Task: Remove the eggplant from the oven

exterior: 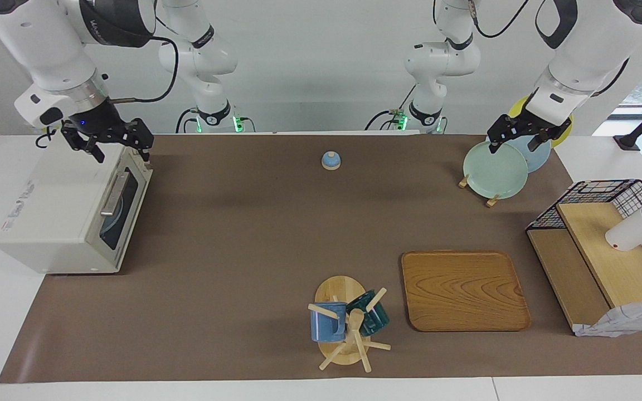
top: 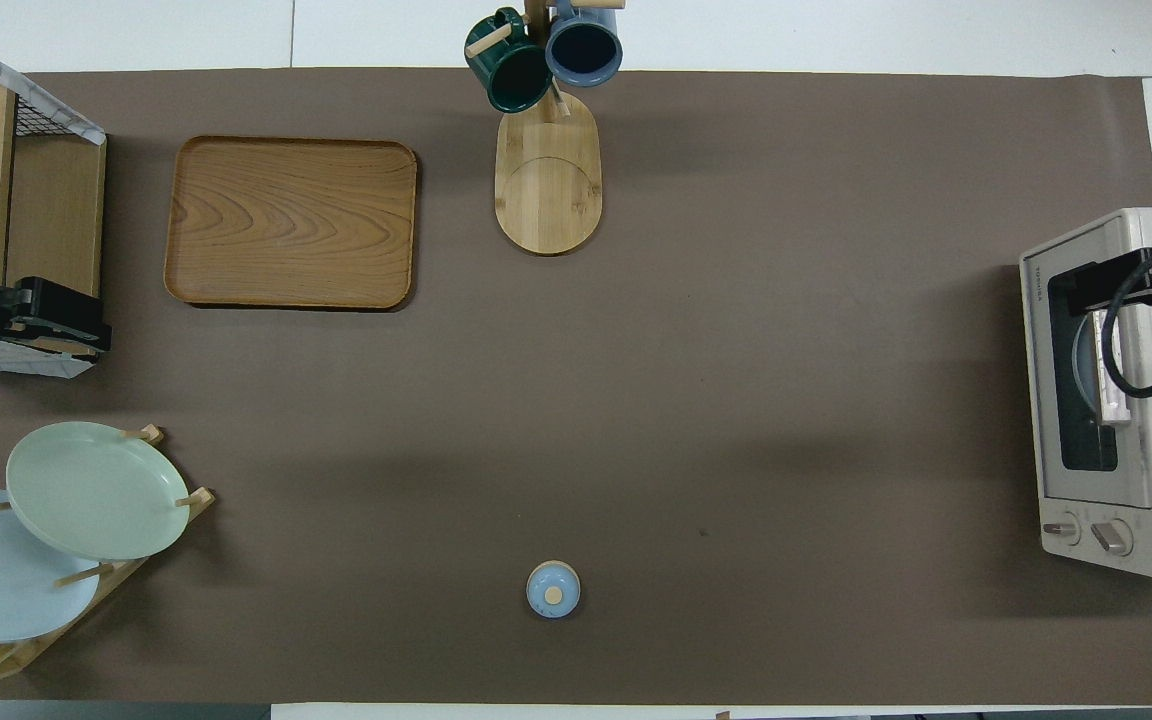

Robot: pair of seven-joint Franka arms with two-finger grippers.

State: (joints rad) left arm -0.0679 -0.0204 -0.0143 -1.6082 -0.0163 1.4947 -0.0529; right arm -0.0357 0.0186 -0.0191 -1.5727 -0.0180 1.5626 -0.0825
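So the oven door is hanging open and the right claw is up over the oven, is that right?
Not quite. The oven door is shut, its handle flat against the front, as the facing view shows. The right claw is indeed over the oven.

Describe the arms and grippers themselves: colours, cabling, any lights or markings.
Both arms have glossy white rounded shells with dark grey-black joint bands; one band on the right arm carries small pale lettering. Black cables loop along the links. Green lights glow at both bases. The right gripper and the left gripper are black, angular two-finger units on black wrists.
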